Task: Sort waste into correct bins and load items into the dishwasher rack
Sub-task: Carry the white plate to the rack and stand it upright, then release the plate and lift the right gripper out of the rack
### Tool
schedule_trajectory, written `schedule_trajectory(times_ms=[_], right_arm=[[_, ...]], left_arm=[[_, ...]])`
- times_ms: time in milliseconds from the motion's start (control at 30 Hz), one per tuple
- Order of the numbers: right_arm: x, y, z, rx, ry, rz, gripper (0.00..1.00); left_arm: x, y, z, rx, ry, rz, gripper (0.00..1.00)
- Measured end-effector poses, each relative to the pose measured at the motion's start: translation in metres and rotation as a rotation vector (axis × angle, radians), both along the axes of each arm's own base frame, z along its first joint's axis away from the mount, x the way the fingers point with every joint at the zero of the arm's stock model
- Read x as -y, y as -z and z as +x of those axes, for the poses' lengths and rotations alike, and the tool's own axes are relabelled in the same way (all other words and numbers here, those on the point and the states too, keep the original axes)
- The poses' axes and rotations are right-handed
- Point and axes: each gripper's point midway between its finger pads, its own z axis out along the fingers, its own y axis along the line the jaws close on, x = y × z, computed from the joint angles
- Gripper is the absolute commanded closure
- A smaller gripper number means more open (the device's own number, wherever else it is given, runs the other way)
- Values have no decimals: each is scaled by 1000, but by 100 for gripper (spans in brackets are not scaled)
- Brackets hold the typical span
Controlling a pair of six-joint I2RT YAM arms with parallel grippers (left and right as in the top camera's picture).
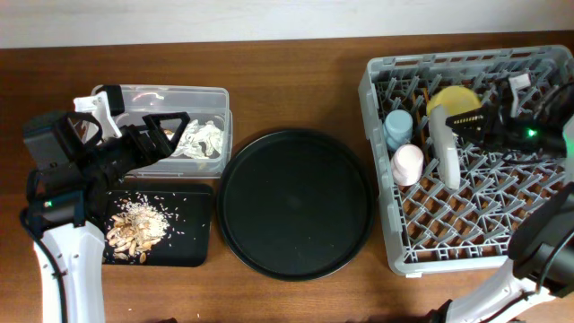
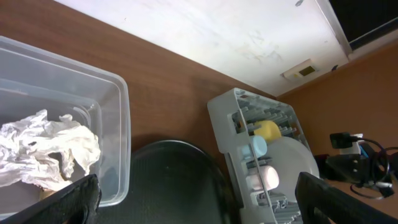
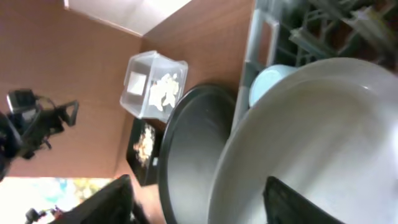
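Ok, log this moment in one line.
left tool open at clear box; napkin in box; scraps on flat black tray; right tool open at plate; blue cup, pink cup, yellow bowl, plate in rack

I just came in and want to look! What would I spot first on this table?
A big grey rack on the right, with a blue cup, pink cup and yellow bowl inside. A round black tray sits in the middle. Left, a clear box holds a crumpled napkin.
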Motion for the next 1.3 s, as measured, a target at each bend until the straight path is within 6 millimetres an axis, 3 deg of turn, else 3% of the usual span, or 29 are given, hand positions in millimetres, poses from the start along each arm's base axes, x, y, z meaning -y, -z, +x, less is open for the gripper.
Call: schedule_trajectory(times_ms=[67, 200, 300, 433, 533, 667, 733, 867, 1000, 1300], right_arm=[[11, 0, -1, 2, 29, 2, 1], [39, -7, -6, -25, 133, 46, 1], [54, -23, -8, -42, 178, 45, 1], [53, -50, -7, -29, 162, -42, 1], [28, -71, -5, -2, 94, -155, 1], [-46, -101, -9, 47, -56, -409, 1], [-84, -107, -17, 55, -124, -505, 1], [-141, -91, -28, -8, -212, -681, 1], [-170, -75, -25, -52, -204, -810, 1], [-193, -68, -32, -56, -228, -876, 1]], left_arm=[[0, 0, 0, 1, 0, 0, 1], [0, 0, 0, 0, 0, 0, 1], [0, 0, 0, 0, 0, 0, 1], [0, 0, 0, 0, 0, 0, 1], [0, 0, 0, 0, 0, 0, 1], [0, 0, 0, 0, 0, 0, 1], [0, 0, 0, 0, 0, 0, 1], [0, 0, 0, 0, 0, 0, 1], [0, 0, 0, 0, 0, 0, 1], [0, 0, 0, 0, 0, 0, 1]])
